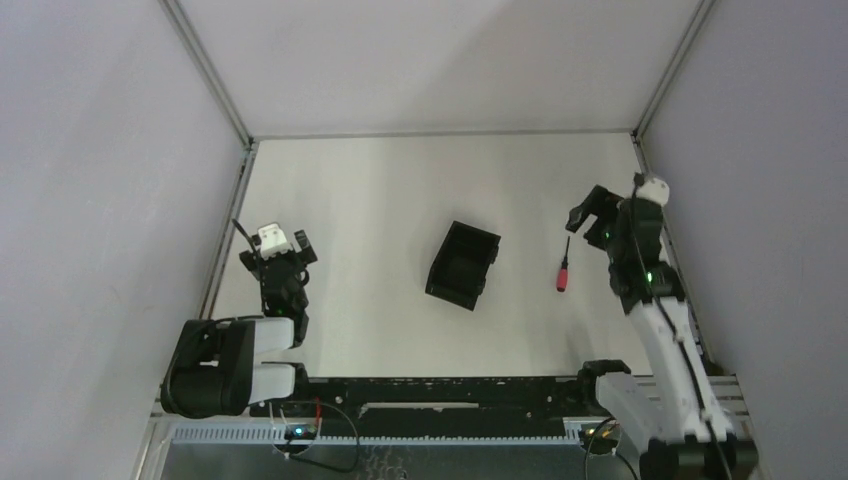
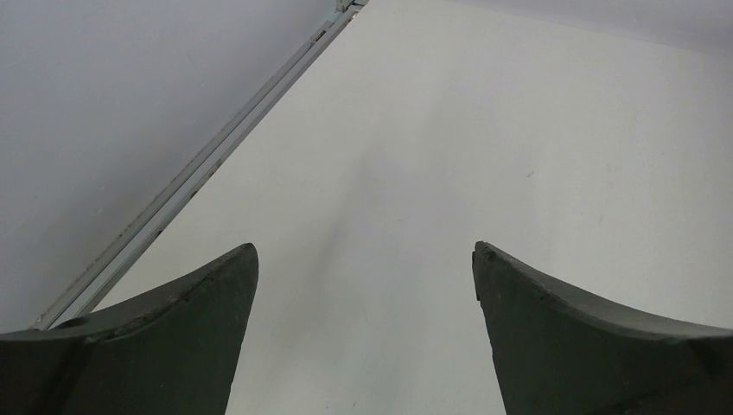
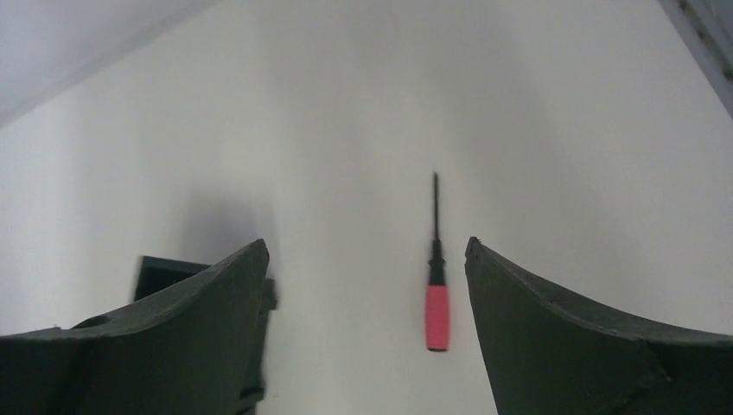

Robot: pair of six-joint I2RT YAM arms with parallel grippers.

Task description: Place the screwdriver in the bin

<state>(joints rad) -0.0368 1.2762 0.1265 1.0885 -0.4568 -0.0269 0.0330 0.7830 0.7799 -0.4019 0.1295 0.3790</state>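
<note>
Right gripper (image 3: 365, 246) is wide open with nothing in it and no contact with anything. The screwdriver (image 3: 436, 294) lies flat on the table (image 1: 380, 190), right of the bin (image 1: 463, 265) and well apart from it, so it's not in the bin yet. In my right wrist view it sits in the gap between my fingers (image 3: 199, 337), closer to the right-hand one. The red handle is low in that view and the thin dark shaft points up it. The bin's corner peeks out behind my left-hand finger there. From the top view the screwdriver's handle end is toward the arm bases and the shaft tip toward the far wall, nearly parallel to the bin's long side. My right gripper hangs near the shaft tip, on the side away from the bin. The bin sits mid-table, skewed. Left gripper (image 2: 365, 251) is also spread wide and holds nothing. It's parked well left of the bin near the side rail (image 2: 199, 169), and its wrist view shows only bare table and that rail.
</note>
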